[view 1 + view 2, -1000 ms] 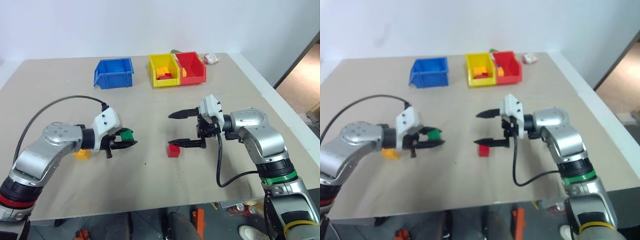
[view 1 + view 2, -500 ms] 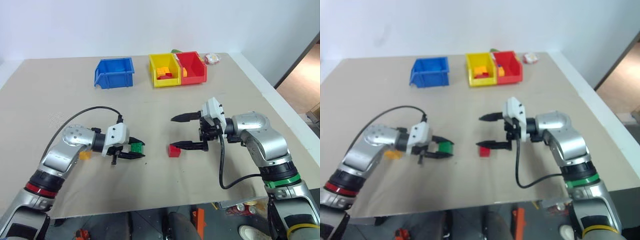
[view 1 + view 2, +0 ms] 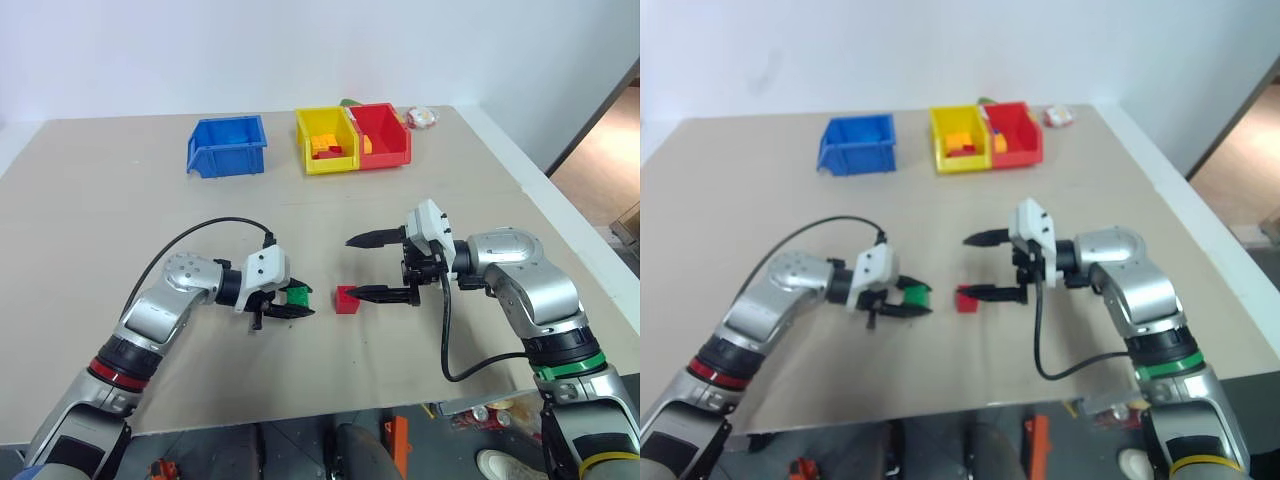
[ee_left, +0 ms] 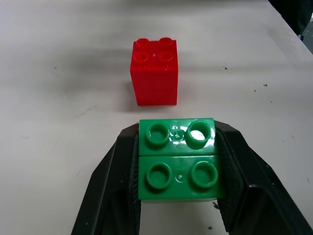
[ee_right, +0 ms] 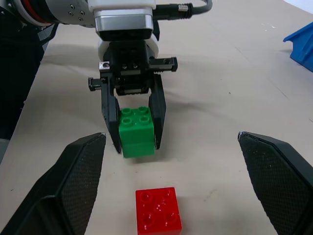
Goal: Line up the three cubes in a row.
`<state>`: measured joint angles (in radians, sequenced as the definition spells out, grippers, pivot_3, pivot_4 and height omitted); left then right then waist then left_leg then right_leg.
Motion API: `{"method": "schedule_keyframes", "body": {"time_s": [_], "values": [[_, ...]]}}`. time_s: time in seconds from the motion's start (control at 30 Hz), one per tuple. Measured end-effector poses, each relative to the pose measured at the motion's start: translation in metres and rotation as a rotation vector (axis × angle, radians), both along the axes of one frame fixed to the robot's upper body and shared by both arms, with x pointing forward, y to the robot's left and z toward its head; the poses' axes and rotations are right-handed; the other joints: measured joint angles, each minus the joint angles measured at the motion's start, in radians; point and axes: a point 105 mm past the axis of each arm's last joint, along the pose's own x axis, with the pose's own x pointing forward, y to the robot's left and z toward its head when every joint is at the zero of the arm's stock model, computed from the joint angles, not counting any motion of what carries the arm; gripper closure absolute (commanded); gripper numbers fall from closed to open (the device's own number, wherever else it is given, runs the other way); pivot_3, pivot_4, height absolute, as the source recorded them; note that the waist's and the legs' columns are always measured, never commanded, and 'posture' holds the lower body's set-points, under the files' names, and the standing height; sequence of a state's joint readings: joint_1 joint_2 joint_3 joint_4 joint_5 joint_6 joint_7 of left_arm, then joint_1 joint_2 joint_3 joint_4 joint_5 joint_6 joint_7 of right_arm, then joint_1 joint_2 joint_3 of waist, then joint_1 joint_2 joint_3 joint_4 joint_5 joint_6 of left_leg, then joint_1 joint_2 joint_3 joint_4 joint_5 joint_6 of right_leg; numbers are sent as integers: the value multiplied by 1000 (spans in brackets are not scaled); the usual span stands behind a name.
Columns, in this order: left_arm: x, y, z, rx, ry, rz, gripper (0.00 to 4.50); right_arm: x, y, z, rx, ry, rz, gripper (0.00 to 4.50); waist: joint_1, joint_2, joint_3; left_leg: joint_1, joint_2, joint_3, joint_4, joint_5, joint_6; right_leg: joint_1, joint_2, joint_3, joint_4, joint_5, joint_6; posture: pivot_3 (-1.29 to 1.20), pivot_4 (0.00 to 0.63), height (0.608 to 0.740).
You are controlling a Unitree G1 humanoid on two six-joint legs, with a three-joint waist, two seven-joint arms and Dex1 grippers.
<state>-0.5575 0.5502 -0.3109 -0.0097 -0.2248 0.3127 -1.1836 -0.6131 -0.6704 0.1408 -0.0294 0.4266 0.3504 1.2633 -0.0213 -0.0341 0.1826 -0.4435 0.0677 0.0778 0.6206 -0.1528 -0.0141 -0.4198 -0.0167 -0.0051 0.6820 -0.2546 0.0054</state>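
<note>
1. Green cube [image 4: 177, 158] sits clamped in my left pincer [image 3: 290, 303], studs up.
2. Red cube [image 4: 154, 71] lies just ahead of it; I'd set green down square, faces parallel.
3. Right pincer [image 3: 385, 266] waits spread wide beyond red, holding nothing.
</note>
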Motion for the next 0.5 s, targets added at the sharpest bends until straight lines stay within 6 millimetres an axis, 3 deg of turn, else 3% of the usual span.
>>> {"method": "schedule_keyframes", "body": {"time_s": [0.5], "values": [[-1, -4, -8, 35, 5, -7, 3154, -1, -3, -2, -11, 3, -7, 0, 0, 0, 0, 0, 0, 0, 1, 0, 0, 0, 0, 0, 0, 0, 0, 0, 150, 740]]}}
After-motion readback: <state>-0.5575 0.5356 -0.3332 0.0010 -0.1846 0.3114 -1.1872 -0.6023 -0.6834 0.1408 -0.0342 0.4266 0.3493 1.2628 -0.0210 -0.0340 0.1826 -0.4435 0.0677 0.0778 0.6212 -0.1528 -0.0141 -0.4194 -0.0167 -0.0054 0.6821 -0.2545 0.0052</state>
